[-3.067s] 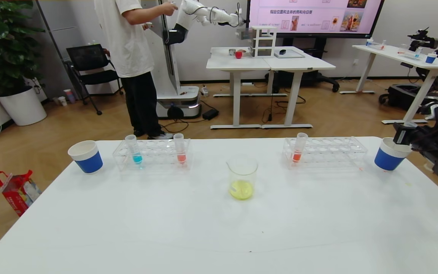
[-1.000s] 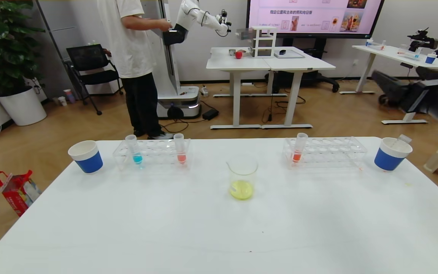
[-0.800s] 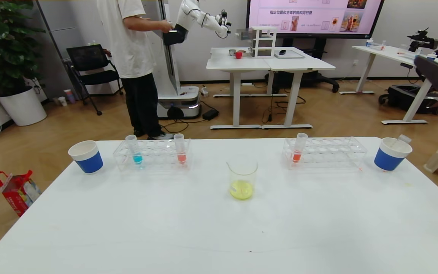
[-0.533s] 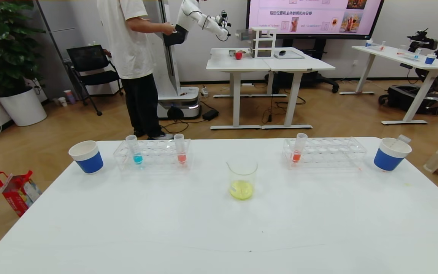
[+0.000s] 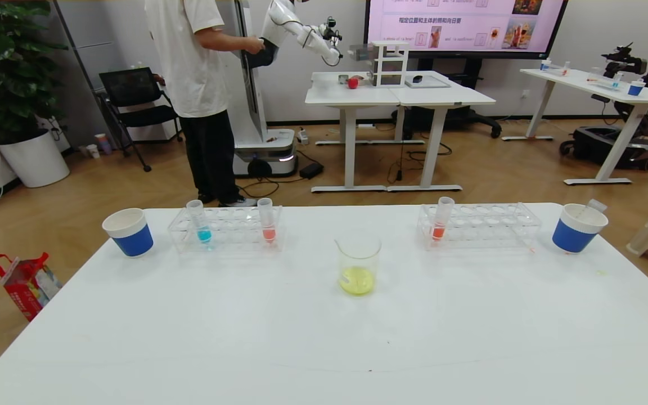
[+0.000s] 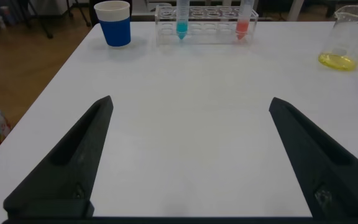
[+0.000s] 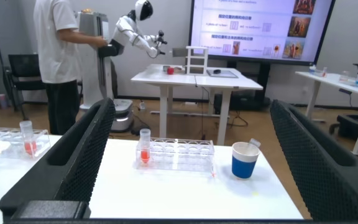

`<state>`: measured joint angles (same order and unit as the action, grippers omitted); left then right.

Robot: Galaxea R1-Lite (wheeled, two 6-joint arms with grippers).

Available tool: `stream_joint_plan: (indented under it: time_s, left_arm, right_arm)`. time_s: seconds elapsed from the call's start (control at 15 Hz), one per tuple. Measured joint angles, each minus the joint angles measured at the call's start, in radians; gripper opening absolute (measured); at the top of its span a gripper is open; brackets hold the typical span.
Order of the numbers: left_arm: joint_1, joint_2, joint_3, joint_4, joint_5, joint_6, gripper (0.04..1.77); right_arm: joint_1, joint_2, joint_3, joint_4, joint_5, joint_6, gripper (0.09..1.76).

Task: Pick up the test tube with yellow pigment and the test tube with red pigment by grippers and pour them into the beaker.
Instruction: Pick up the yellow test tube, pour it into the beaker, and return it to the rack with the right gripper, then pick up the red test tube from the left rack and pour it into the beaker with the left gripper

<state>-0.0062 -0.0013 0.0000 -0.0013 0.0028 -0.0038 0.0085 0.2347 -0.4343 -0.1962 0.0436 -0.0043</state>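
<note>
The beaker (image 5: 359, 264) stands mid-table with yellow liquid in its bottom; it also shows in the left wrist view (image 6: 347, 42). No tube holding yellow liquid shows; an empty clear tube (image 5: 593, 206) leans in the right blue cup (image 5: 578, 228). A red tube (image 5: 441, 219) stands in the right rack (image 5: 487, 225). Another red tube (image 5: 266, 220) and a blue tube (image 5: 197, 220) stand in the left rack (image 5: 228, 228). Both grippers are out of the head view. My left gripper (image 6: 190, 101) is open and empty over bare table. My right gripper (image 7: 191, 104) is open and empty, facing the right rack (image 7: 178, 152).
A second blue-and-white cup (image 5: 128, 232) stands at the far left of the table (image 5: 324, 349). Beyond the table a person (image 5: 200, 84) stands at a white robot (image 5: 279, 34), with other desks behind. A red bag (image 5: 26, 281) lies on the floor to the left.
My right arm has lifted from the right blue cup and gone out of the head view, leaving the empty tube leaning in the cup. The tubes, racks and beaker have not moved.
</note>
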Motion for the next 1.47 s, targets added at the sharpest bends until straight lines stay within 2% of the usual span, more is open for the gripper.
stream_joint_plan:
  time_s: [0.27,0.47,0.67,0.8,1.0,1.47]
  left_arm:
    - [0.000,0.000,0.000,0.000,0.000,0.000,1.75]
    - [0.000,0.000,0.000,0.000,0.000,0.000,1.75]
    - [0.000,0.000,0.000,0.000,0.000,0.000,1.75]
    - [0.000,0.000,0.000,0.000,0.000,0.000,1.75]
    - [0.000,0.000,0.000,0.000,0.000,0.000,1.75]
    - [0.000,0.001,-0.013,-0.003,0.000,-0.003,1.75]
  right_arm:
    - [0.003,-0.187,0.168,0.027,0.001,-0.021,1.74]
    - [0.003,-0.226,0.301,0.063,-0.001,-0.024,1.73]
    - [0.003,-0.235,0.397,0.177,-0.002,-0.043,1.74]
    - [0.003,-0.236,0.403,0.229,-0.008,-0.045,1.73]
    - [0.003,-0.236,0.421,0.221,-0.019,-0.077,1.73]
    - [0.003,-0.236,0.433,0.201,-0.026,-0.063,1.74]
